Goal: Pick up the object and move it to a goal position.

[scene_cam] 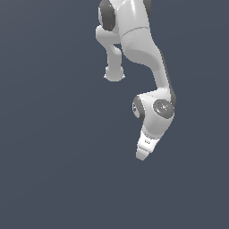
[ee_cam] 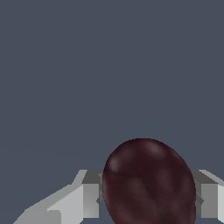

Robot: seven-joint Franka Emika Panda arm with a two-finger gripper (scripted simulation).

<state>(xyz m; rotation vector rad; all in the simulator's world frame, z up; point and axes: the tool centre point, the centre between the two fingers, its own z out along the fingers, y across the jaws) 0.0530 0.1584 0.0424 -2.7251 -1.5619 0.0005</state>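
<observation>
In the wrist view the object is a dark maroon lumpy blob that fills the gap between my two grey fingers. Both pads press against its sides, so my gripper is shut on it. In the exterior view the white arm reaches down from the top, and the gripper points downward and toward the exterior view's left. The object does not show there; the fingers hide it.
A plain dark blue-grey surface fills both views. The white arm's elbow and links occupy the upper middle of the exterior view. No other objects or markers show.
</observation>
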